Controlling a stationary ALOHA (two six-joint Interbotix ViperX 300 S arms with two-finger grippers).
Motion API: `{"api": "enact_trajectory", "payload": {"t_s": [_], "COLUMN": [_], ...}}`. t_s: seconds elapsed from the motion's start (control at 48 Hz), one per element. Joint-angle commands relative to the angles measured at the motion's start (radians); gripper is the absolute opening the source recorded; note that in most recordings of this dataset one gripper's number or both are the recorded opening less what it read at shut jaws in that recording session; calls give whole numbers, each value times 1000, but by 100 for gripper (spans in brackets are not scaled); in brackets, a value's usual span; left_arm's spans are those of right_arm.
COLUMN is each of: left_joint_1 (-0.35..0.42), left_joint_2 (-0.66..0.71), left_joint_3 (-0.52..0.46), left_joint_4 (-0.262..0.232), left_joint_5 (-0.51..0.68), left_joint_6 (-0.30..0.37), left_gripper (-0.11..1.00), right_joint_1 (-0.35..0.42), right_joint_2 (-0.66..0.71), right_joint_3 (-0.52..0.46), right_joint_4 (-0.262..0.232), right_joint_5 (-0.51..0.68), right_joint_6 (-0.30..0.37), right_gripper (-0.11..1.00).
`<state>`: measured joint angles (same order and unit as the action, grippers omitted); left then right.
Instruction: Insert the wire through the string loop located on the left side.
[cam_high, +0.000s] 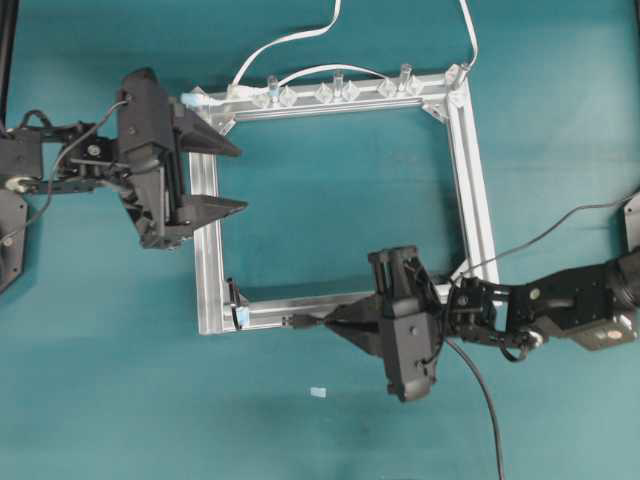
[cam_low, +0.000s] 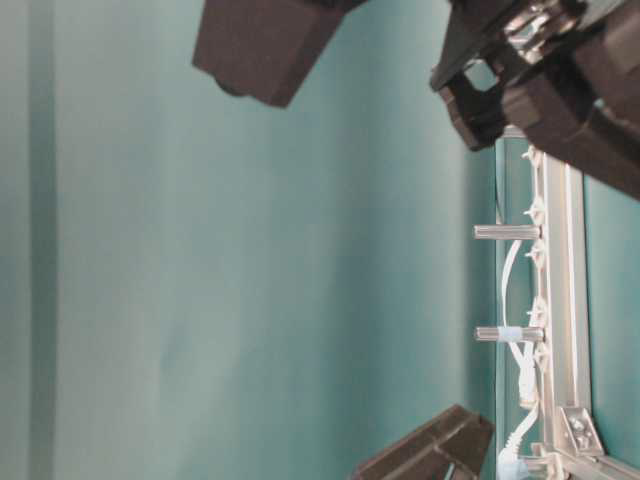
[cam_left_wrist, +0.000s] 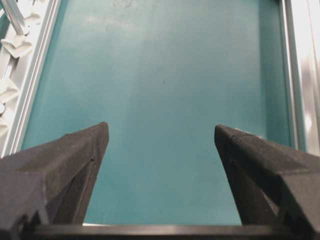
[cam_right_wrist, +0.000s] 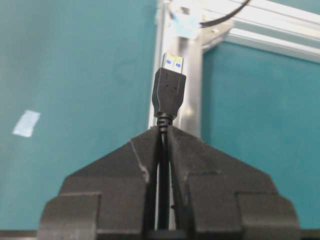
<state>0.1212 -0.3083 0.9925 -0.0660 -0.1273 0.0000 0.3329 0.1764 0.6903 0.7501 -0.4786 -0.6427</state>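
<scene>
Wire (cam_right_wrist: 169, 92): thin, black, ending in a black plug with a silvery tip, clamped just behind the plug between closed fingers of the right tool (cam_right_wrist: 165, 132), tip aimed at the frame corner. String loop (cam_right_wrist: 220, 17): thin dark arc at that corner, pale-blue tape at its base, just beyond the tip.

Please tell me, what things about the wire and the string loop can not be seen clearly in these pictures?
- String loop: right wrist view, blurred and cut by the top edge; its opening cannot be judged.
- Wire to loop gap: overhead view, too small beside the right gripper.
- Left gripper: the loop's corner lies outside the left wrist view.
</scene>
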Motion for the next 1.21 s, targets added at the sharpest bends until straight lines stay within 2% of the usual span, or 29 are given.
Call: {"api": "enact_trajectory", "payload": {"t_s": [0.0,0.521,1.188], "left_joint_1": [-9,-26,-26], "left_joint_2": [-41,-176,-196], "left_joint_3": [3,98,115], "left_joint_4": [3,2,3], "left_joint_5": [8,38,38], "left_joint_6": [-3,-5,-5], "left_gripper": [86,86,86], "right_joint_1": [-17,-57,-61], "right_joint_2": [-43,-43,-43], "right_joint_3": [-12,-9,-8], "right_joint_4": [-15,-49,-58], "right_joint_5": [-3,28,28], "right_joint_6": [-5,-8,-9], "right_gripper": [7,7,7]}}
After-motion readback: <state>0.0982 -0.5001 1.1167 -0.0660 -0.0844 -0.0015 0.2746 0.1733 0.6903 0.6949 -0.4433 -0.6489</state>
